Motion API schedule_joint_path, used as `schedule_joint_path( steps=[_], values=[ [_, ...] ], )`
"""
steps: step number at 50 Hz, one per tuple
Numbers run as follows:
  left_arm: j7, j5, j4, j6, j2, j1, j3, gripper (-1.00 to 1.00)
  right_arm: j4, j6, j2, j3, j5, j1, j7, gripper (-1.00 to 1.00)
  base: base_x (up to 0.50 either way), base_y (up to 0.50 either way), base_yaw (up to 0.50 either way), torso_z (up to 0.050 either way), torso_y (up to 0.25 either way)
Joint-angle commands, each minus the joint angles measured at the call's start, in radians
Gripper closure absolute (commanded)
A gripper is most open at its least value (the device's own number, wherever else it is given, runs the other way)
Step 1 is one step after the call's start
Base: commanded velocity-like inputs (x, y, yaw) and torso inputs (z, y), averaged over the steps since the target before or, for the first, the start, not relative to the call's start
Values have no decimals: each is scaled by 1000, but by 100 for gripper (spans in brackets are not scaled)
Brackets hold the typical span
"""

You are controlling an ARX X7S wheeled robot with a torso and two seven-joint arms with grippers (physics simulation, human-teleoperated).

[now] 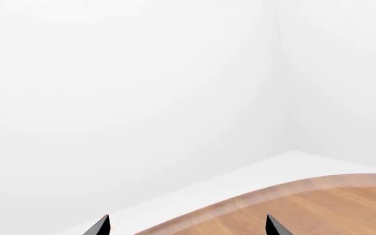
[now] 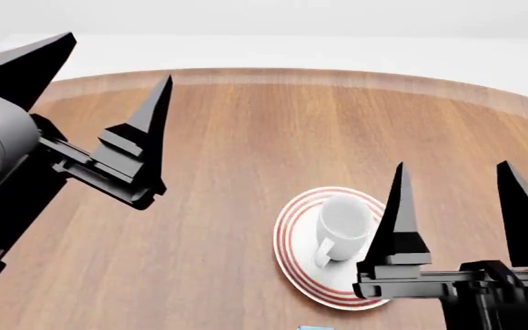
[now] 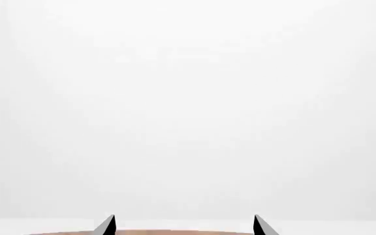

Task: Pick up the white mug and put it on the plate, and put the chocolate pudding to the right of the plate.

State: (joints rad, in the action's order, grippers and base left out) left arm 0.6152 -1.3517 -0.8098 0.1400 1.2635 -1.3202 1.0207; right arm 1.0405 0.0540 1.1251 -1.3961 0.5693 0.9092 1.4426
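a: two grippers show in the head view, and i'll go from left to right. the left gripper (image 2: 108, 75) is raised over the left side of the round wooden bench (image 2: 245, 137), its jaws spread wide, nothing between them.

b: does its own camera agree?

a: yes. in the left wrist view only the two dark fingertips (image 1: 100, 226) show, well apart, with the bench's curved edge and white walls past them.

b: and in the middle?

a: the plate (image 2: 287, 240), white with red rings at the rim, lies on the bench right of centre. the white mug (image 2: 342, 223) stands upright on it, mouth up, its handle turned toward the near edge of the bench.

b: the pudding?

a: only a small light blue sliver (image 2: 316, 328) peeks in at the bottom edge of the head view, just nearer than the plate. i take it for the chocolate pudding, but too little shows to be sure or to say how it lies.

b: then the right side.

a: the right gripper (image 2: 456, 175) hangs by the plate's right rim, in front of it in the head view, jaws parted and holding nothing. i cannot tell whether it touches the plate. the right wrist view shows its two tips (image 3: 106, 225) apart, a thin strip of bench, and a white wall.
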Motion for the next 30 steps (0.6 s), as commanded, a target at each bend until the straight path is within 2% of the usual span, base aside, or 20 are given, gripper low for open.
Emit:
schedule_joint_path(
  steps=[1, 3, 9, 18, 30],
  values=[
    [-20, 4, 2, 3, -10, -9, -28, -100, 7, -66, 61, -148, 98, 117, 128, -100, 0, 0, 0, 0, 0],
    [-20, 0, -4, 6, -6, -14, -32, -100, 7, -67, 55, -123, 116, 82, 128, -100, 0, 0, 0, 0, 0],
    [-23, -7, -3, 7, 2, -20, -39, -100, 7, -49, 55, -262, 198, 178, 128, -100, 0, 0, 0, 0, 0],
    [-20, -6, -2, 4, 8, -12, -39, -100, 7, 55, 6, -588, 359, 486, 128, -100, 0, 0, 0, 0, 0],
    [-20, -19, 0, 12, 7, -16, -44, -100, 7, 194, -49, -784, 385, 553, 128, -100, 0, 0, 0, 0, 0]
  ],
)
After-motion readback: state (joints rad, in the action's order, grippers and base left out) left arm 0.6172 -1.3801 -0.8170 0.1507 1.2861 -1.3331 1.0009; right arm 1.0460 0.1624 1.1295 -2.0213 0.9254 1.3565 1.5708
